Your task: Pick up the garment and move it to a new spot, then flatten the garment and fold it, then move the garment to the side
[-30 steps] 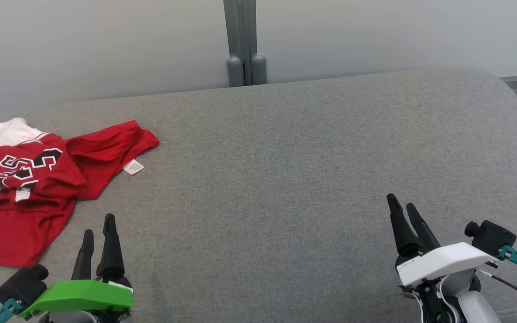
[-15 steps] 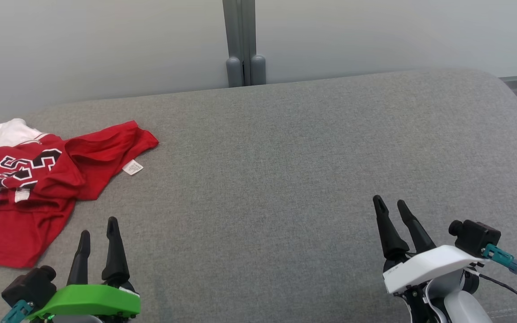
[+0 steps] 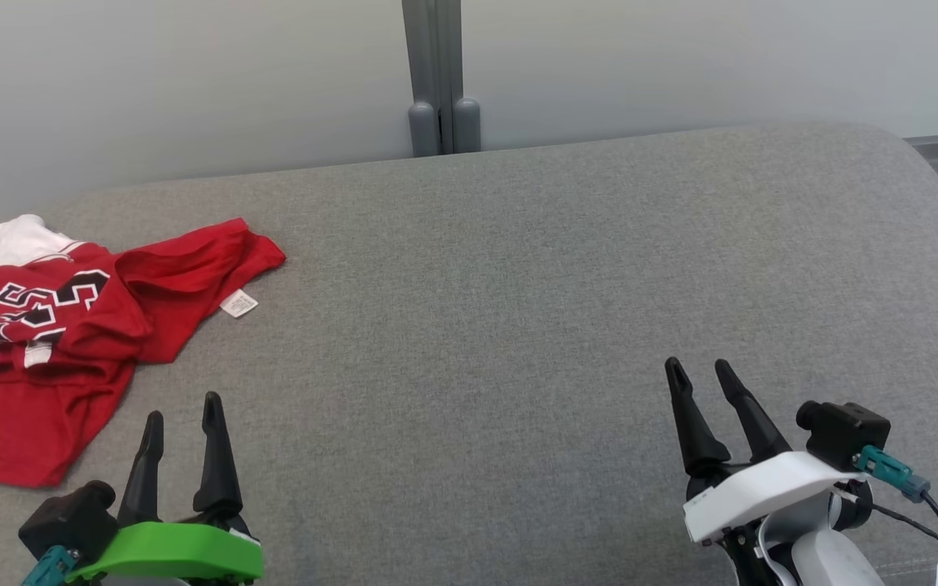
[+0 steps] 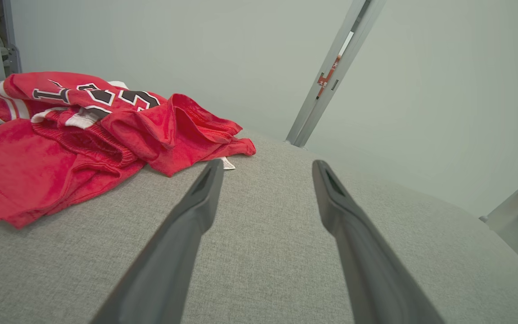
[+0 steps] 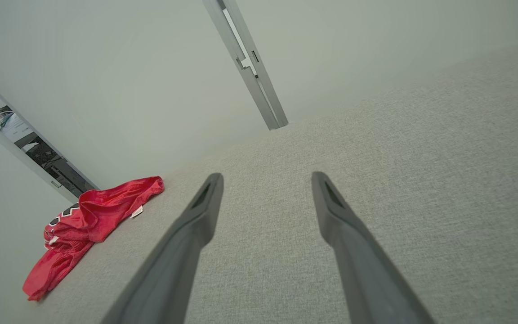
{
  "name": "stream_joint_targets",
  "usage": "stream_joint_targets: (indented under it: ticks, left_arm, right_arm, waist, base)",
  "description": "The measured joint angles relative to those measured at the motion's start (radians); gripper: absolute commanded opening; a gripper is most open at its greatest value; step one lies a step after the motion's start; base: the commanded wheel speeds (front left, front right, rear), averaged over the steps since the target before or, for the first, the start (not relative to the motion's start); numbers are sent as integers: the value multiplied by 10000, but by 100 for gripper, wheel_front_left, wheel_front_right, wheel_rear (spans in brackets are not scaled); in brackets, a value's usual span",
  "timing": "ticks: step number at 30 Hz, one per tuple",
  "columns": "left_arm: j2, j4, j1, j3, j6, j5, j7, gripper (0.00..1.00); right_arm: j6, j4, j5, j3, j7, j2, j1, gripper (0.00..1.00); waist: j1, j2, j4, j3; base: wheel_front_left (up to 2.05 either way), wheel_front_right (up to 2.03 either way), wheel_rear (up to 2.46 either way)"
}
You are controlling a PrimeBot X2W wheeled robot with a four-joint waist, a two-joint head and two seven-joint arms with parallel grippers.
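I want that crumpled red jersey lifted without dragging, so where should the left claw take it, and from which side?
Probably the raised red fold beside the white label, approached from the grey cushion side. It stands proud of the red jersey there, and the open left claw sits nearest.

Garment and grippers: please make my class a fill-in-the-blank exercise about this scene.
1. The garment's main colour is ____.
2. It lies on the robot's ____ side of the cushion.
3. The left gripper and right gripper are both ____.
Missing words: red; left; open.
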Motion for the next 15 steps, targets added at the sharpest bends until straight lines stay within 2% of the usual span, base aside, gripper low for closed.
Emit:
stream_joint_targets:
  ticks: [15]
  left_arm:
    - [8,75,89,-157,-190,1388,-364,100]
  right_arm:
    - [0,54,-1478,59,-355,-10,-49,100]
  waist:
    - [0,0,-12,69]
  base:
    - [0,0,0]
